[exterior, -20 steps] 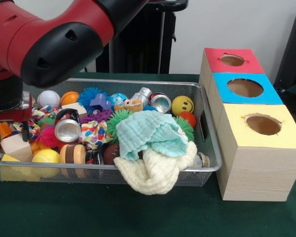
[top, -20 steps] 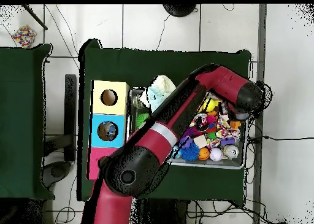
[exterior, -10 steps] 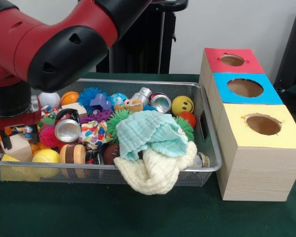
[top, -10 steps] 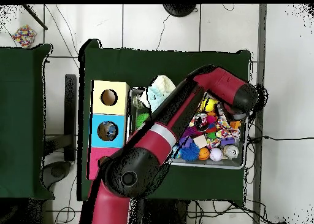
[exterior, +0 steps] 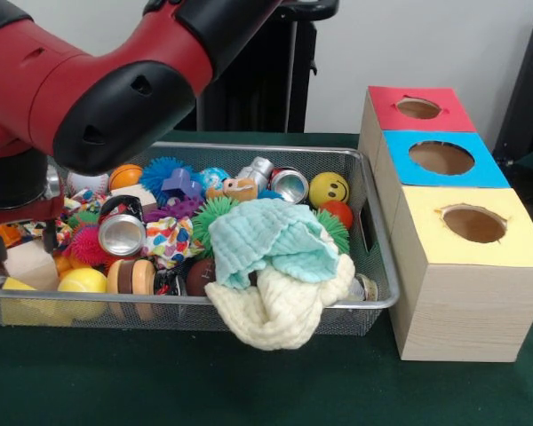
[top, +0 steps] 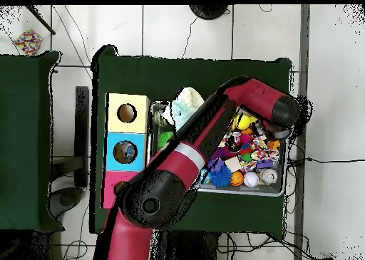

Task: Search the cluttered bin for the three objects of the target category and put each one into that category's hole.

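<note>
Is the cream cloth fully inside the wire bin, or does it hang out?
It hangs out. The cream cloth drapes over the near rim of the wire bin onto the green table, under the mint cloth.

A dark green counter (exterior: 249, 390) fills the foreground of the front view. Behind it rises a black stand (exterior: 249, 80) against a pale wall (exterior: 409, 44). From above, a second green counter (top: 25, 139) sits to the left, apart from the main one. The white tiled floor (top: 328, 93) carries thin black cables (top: 214, 29), and a small multicoloured object (top: 27, 40) lies near the top left corner.
</note>
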